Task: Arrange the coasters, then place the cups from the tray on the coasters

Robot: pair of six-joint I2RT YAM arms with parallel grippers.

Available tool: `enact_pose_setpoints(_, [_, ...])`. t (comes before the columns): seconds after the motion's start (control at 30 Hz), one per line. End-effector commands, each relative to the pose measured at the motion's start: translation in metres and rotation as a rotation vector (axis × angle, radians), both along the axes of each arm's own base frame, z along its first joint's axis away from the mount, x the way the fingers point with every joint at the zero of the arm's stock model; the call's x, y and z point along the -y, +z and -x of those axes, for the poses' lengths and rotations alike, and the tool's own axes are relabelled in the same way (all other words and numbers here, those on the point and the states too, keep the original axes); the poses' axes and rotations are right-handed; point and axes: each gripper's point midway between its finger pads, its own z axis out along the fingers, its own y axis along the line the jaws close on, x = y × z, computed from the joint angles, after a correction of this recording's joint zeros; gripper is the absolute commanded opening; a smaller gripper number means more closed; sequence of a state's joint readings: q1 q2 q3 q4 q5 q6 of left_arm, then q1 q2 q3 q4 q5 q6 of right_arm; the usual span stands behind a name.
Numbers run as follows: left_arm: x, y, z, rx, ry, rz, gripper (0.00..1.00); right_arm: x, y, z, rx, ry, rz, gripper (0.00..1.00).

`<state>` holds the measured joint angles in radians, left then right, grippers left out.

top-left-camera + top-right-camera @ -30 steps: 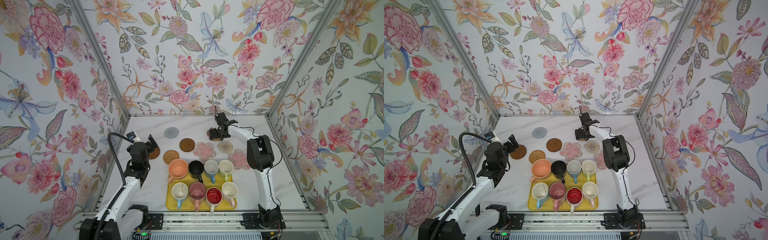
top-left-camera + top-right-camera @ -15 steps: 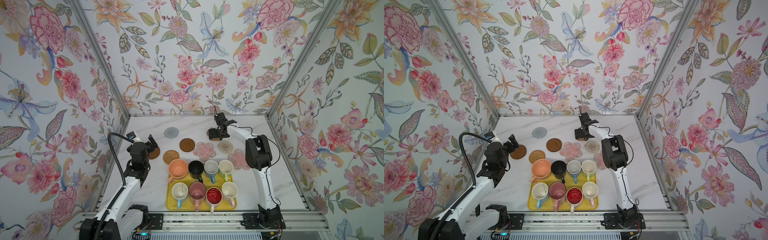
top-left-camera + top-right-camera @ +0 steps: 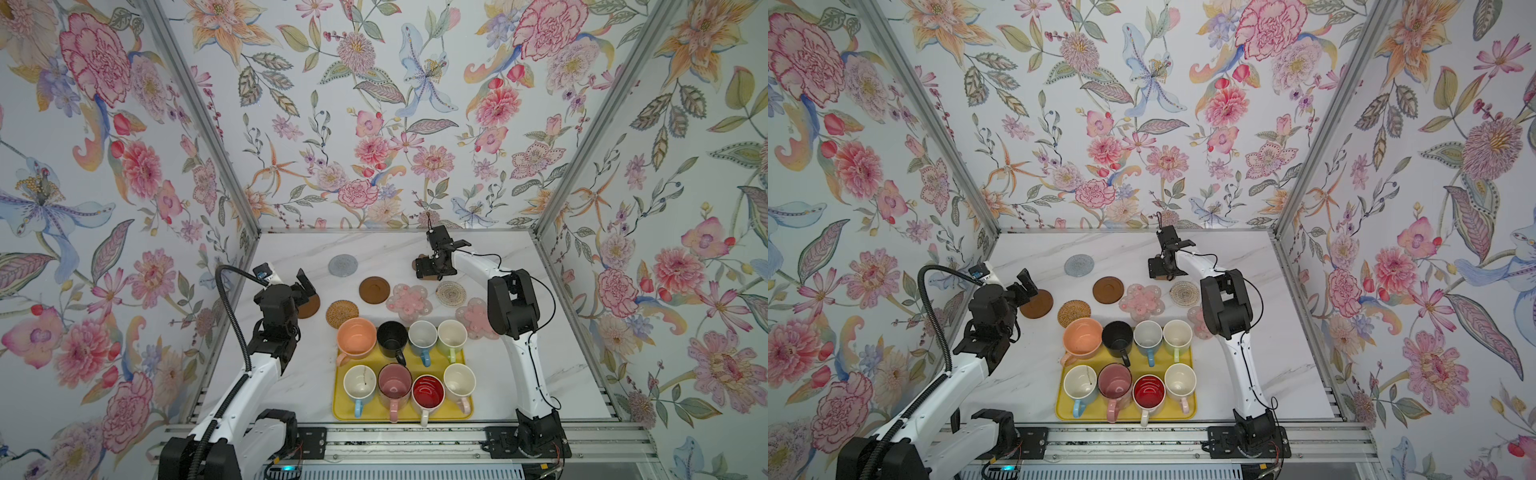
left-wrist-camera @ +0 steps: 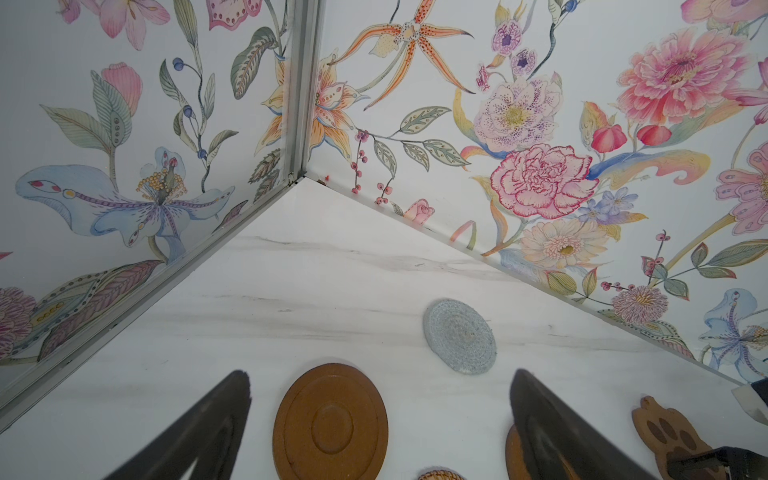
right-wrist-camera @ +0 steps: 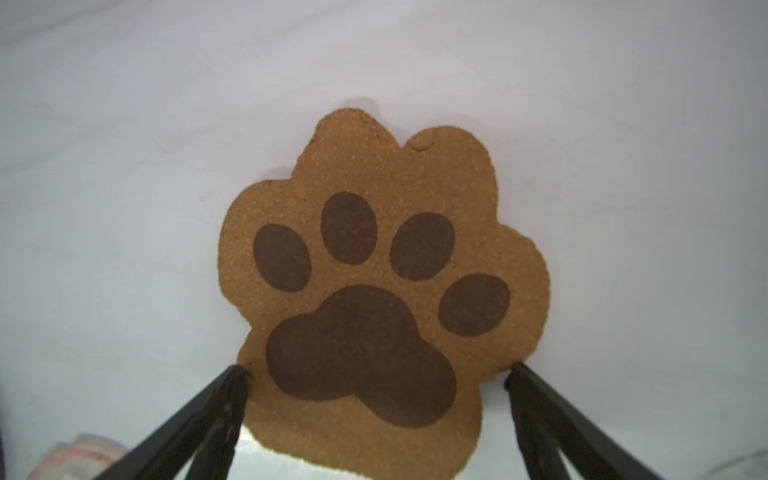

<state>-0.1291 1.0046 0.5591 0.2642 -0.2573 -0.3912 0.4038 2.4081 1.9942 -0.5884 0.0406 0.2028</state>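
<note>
At the counter's (image 3: 395, 253) twelve o'clock, by the clear coaster (image 3: 451, 293), the paw coaster (image 5: 374, 257) lies between open right fingers (image 5: 224, 399) (left fingers (image 4: 216, 424) open too).

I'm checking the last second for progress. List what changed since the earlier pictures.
The right arm swung its elbow slightly left in both top views. The right pincer stays open around the paw coaster, with nothing gripped or let go. The left pincer, also open, the other coasters, the cups and the tray are as they were.
</note>
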Motion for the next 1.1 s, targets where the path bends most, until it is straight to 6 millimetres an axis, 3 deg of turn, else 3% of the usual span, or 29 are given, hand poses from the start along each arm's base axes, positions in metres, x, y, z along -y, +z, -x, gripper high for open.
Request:
enact_pose_setpoints(0.0, [-0.001, 0.005, 0.0, 0.018, 0.003, 0.018, 0.99, -0.01, -0.018, 0.002, -0.039, 0.007, -0.002, 0.98])
enact_pose_setpoints(0.4, [0.0, 0.002, -0.001, 0.005, -0.004, 0.025, 0.99, -0.045, -0.023, -0.009, -0.024, 0.034, -0.031, 0.97])
enact_pose_setpoints(0.77, [0.0, 0.004, -0.001, 0.003, -0.003, 0.018, 0.99, -0.041, 0.034, -0.029, 0.16, 0.021, 0.103, 0.99])
enact_pose_setpoints(1.07, [0.0, 0.003, -0.001, 0.001, -0.006, 0.018, 0.99, -0.058, 0.027, -0.038, 0.163, 0.057, 0.057, 0.99])
